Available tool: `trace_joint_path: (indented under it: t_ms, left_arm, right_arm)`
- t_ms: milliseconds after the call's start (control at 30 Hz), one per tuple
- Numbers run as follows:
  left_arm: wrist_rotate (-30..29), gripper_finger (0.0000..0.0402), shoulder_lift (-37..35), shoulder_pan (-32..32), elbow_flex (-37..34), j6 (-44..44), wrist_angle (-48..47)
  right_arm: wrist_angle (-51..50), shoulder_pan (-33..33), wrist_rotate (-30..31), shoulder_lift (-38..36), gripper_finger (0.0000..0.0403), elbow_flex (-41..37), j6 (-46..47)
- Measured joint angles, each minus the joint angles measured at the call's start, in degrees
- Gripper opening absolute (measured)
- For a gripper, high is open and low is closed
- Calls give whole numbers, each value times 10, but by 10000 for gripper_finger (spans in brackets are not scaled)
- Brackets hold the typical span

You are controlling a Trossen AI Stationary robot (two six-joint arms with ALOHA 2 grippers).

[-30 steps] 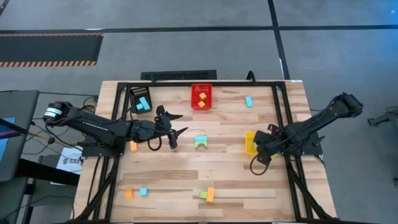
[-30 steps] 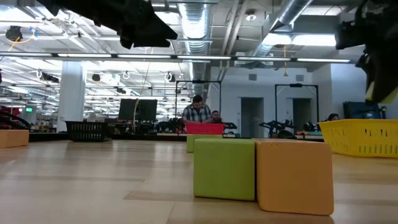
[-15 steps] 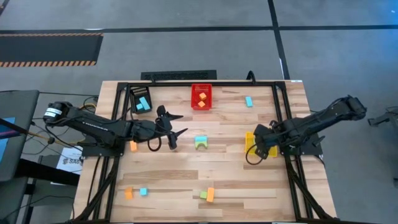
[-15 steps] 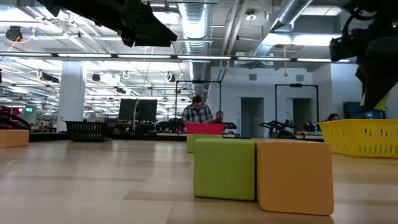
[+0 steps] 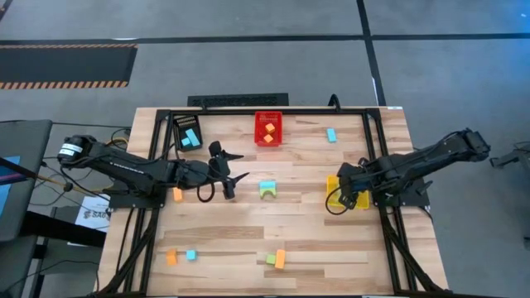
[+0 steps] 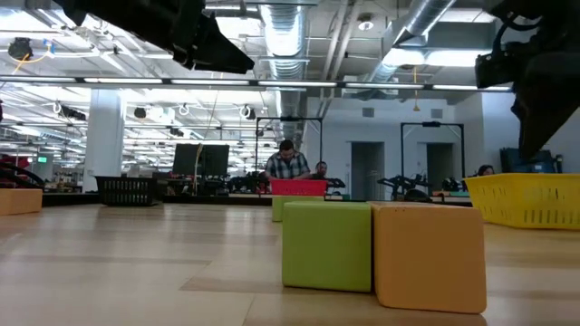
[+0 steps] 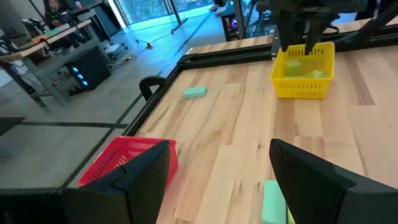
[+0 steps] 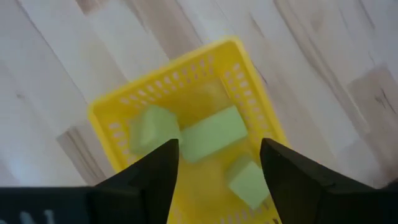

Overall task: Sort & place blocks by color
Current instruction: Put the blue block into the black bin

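Below me: my right gripper (image 8: 217,180) hangs over the yellow bin (image 8: 109,106), fingers (image 8: 152,177) spread.
Inside the bin: three light green blocks (image 8: 211,134).
Around the bin: pale wooden tabletop (image 8: 56,56).

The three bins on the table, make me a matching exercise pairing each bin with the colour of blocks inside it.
Column one:
1. red bin
2. yellow bin
3. black bin

Column two:
a. light green blocks
b. light blue blocks
c. orange blocks

Pairs: 1-c, 2-a, 3-b. The right pincer hangs open over the yellow bin.
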Motion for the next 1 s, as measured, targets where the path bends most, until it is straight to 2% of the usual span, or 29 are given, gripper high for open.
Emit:
trace_joint_path:
  t_ms: [100, 200, 267, 433, 500, 633, 800, 900, 1000]
  left_arm:
    - [58, 262, 0, 1, 0, 0, 1]
    - [154, 262, 18, 7, 1, -2, 13]
    - [185, 262, 38, 9, 0, -10, 22]
    - [191, 262, 116, 10, 0, -16, 85]
    - [192, 262, 145, 11, 0, -16, 119]
    - [204, 262, 198, 16, 1, -25, 176]
    - [211, 262, 227, 28, 1, -41, 187]
    - [208, 262, 227, 39, 1, -55, 189]
    - [207, 262, 227, 49, 8, -73, 181]
  right_arm:
    - [43, 9, 21, -13, 248, 0, -17]
    - [118, 29, 70, -24, 248, 0, -61]
    - [174, 44, 104, -27, 249, 0, -104]
    - [301, 76, 190, -19, 249, 1, -179]
    - [339, 86, 207, -10, 249, 1, -205]
    - [385, 105, 210, 17, 249, 1, -249]
    - [450, 134, 209, 50, 249, 1, -314]
    - [443, 131, 222, 51, 249, 1, -314]
    - [399, 90, 239, 37, 249, 1, -278]
